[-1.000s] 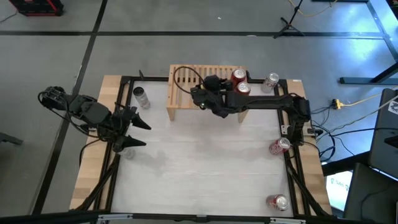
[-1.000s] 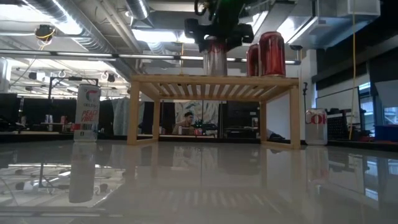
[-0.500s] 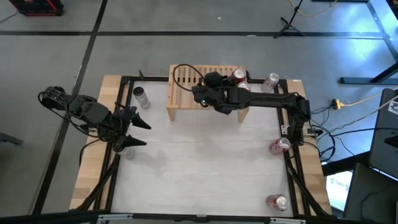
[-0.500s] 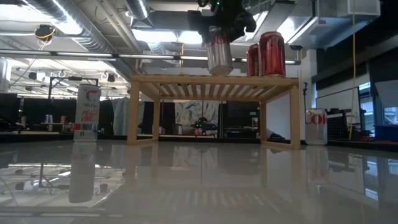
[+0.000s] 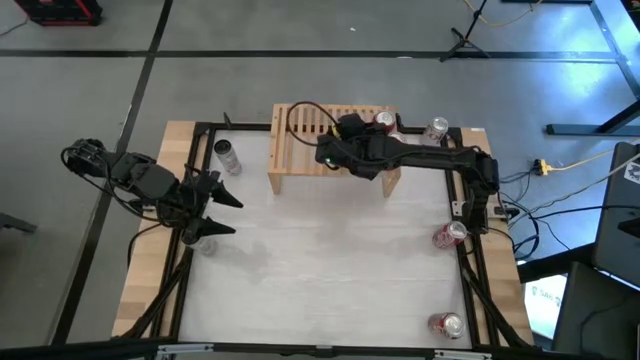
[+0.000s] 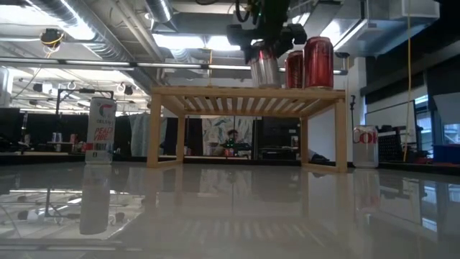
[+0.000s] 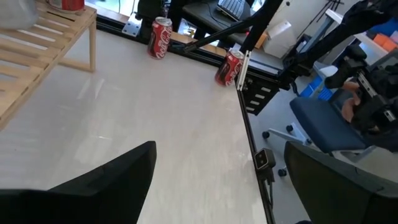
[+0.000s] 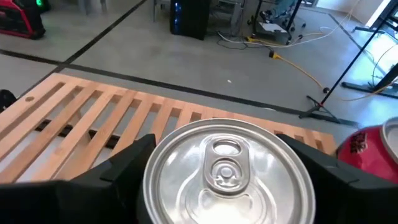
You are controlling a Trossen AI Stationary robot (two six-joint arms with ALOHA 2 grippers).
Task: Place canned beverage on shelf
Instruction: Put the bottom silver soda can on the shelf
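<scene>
The shelf (image 5: 330, 145) is a light-wood rack with a slatted top (image 8: 93, 118), standing at the table's far edge. My right gripper (image 5: 345, 135) is over it, shut on a silver can (image 6: 264, 65). The can's top (image 8: 227, 168) fills the right wrist view. Two red cans (image 6: 318, 63) (image 6: 292, 70) stand on the slats just to the can's right. My left gripper (image 5: 220, 210) waits open near the table's left edge, with nothing between its fingers (image 7: 112, 180). My right gripper pinches the silver can's side wall just below the rim (image 8: 149, 177) between its two fingers, one finger (image 8: 317, 168) on each side. The fingers slant down from the table's right. The can leans a little, its base (image 6: 266, 84) at the slats; whether it touches them I cannot tell.
A tall white can (image 5: 228, 155) stands left of the shelf and a silver can (image 5: 436, 130) right of it. Two red cans (image 5: 450, 235) (image 5: 447, 324) stand along the right edge. The middle of the table is bare white surface (image 5: 330, 260).
My right gripper has carried the silver can along the shelf top a little toward the table's right, closer to the red cans. The can rose a little and tipped on the way, and it now stands lower again, still slightly tilted.
</scene>
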